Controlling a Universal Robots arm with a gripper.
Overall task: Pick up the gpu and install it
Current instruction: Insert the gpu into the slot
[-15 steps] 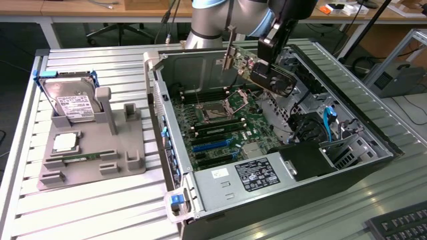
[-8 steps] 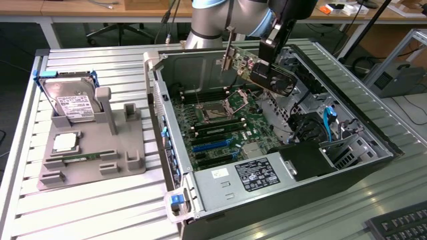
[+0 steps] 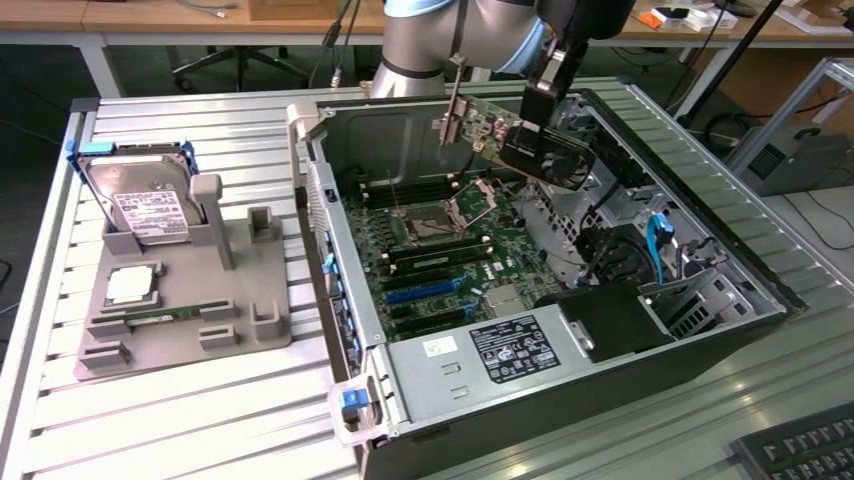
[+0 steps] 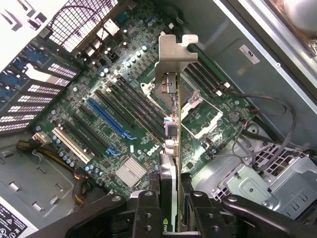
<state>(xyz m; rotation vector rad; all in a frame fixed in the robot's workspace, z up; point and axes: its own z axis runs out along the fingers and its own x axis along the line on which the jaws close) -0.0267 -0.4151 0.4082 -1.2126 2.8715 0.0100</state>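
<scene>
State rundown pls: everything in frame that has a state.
gpu: held in the air over the open case, tilted, not seated.
end effector: shut on gpu.
PC case: on its side, side panel off, motherboard exposed.
blue expansion slots: empty.
hard drive: standing upright in the gray holder.
RAM stick: lying flat on the gray holder.

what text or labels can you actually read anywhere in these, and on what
"DELL": white print on the motherboard
power supply label: too small to read
hard drive label: too small to read
white case sticker: blurred, unreadable
gpu: no text that can be read
</scene>
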